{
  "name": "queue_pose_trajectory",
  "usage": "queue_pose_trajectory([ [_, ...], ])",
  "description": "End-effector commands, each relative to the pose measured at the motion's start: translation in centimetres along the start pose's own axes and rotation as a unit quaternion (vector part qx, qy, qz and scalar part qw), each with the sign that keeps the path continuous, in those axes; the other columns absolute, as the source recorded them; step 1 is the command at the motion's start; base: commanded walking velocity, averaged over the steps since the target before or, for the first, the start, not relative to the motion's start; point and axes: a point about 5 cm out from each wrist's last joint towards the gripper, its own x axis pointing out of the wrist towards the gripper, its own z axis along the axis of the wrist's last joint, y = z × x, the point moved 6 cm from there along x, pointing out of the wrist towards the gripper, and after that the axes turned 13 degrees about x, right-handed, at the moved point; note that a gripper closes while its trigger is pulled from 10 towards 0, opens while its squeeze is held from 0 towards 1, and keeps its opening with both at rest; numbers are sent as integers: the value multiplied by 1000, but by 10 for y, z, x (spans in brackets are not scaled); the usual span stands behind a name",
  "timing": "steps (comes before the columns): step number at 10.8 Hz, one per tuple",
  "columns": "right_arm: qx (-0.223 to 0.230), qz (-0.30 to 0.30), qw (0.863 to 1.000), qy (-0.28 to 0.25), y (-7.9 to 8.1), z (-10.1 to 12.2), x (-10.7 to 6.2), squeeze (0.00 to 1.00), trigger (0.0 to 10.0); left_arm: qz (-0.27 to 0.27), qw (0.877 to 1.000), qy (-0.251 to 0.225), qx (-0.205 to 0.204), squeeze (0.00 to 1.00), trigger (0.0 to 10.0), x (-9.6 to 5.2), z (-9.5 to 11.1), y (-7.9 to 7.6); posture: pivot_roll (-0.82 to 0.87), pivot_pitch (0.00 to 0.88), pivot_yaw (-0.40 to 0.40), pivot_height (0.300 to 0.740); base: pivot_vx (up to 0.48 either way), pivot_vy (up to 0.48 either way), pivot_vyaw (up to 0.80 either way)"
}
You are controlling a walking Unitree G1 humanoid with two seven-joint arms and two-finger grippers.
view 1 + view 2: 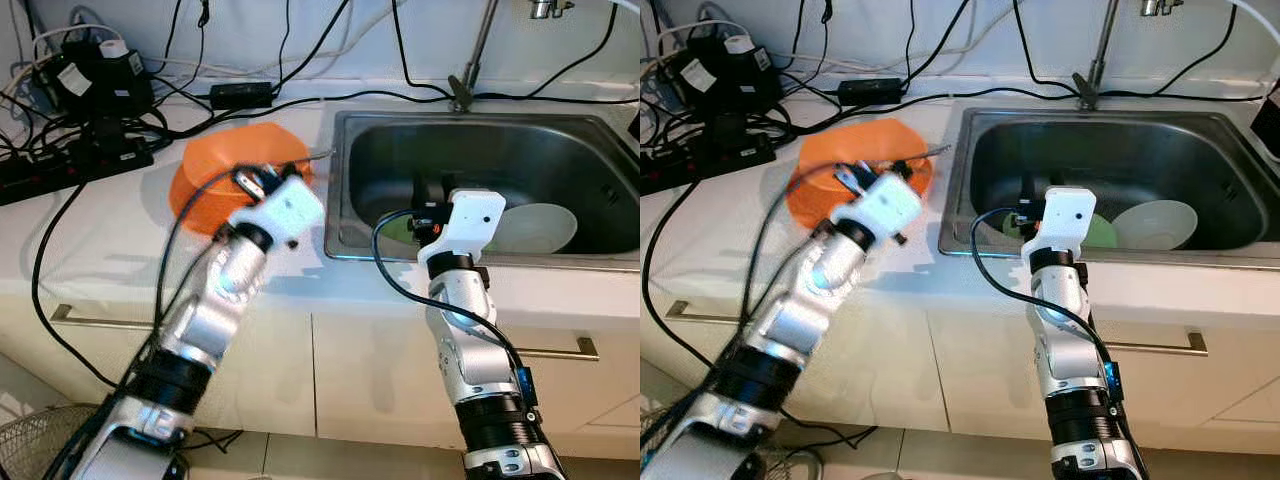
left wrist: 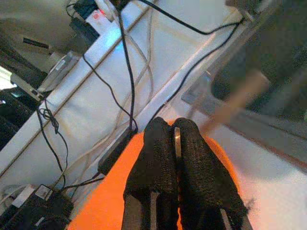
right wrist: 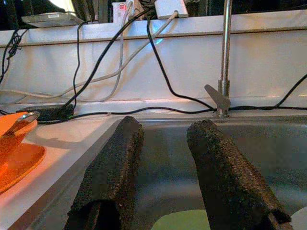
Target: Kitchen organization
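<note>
- Left gripper, black fingers pressed together on a thin metal edge, likely the handle of the slim metal utensil that sticks out toward the sink, hovers over the shallow orange plastic bowl on the white countertop
- Risk: the pinch is narrow, so a tilt could drop the utensil or drag the bowl into the tangled black cables
- Right gripper, fingers apart and empty, reaches over the stainless steel sink above a pale green plate and round white plate
</note>
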Motion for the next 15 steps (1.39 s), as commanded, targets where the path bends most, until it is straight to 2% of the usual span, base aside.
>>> queue_pose_trajectory([
  [1,-1,4,1000,-8,2,4,3,0,10000,12,1000,-14,-5,0,10000,3,9,16,42,0,48,740,0,0,0],
  [2,-1,4,1000,-8,2,4,3,0,10000,15,1000,-20,-7,0,10000,3,13,25,43,0,47,740,0,0,0],
  [4,-1,6,1000,-6,3,3,3,0,10000,1,1000,-28,0,0,10000,4,19,31,43,0,46,740,0,0,0],
  [6,0,8,1000,-4,5,2,3,0,10000,-23,999,-25,10,0,10000,2,18,28,48,0,48,740,0,0,0],
  [7,1,11,1000,-2,6,1,3,0,10000,-47,999,-17,22,0,10000,-1,14,20,50,0,46,740,0,0,0],
  [9,2,16,1000,1,8,-1,3,0,10000,-69,993,12,91,0,10000,-7,-4,18,52,0,43,740,0,0,0],
  [11,2,18,1000,4,8,-2,4,0,10000,-69,987,38,138,0,10000,-9,-19,23,54,0,39,740,0,0,0],
  [12,2,20,1000,4,9,-2,4,0,10000,-68,980,61,179,0,10000,-10,-30,27,53,0,36,740,0,0,0],
  [13,2,21,1000,5,9,-2,4,0,10000,-67,976,73,196,0,10000,-11,-35,29,54,0,33,740,0,0,0],
  [15,2,23,1000,10,10,-3,4,0,10000,-75,974,72,203,0,10000,-12,-36,29,57,0,28,740,0,0,0],
])
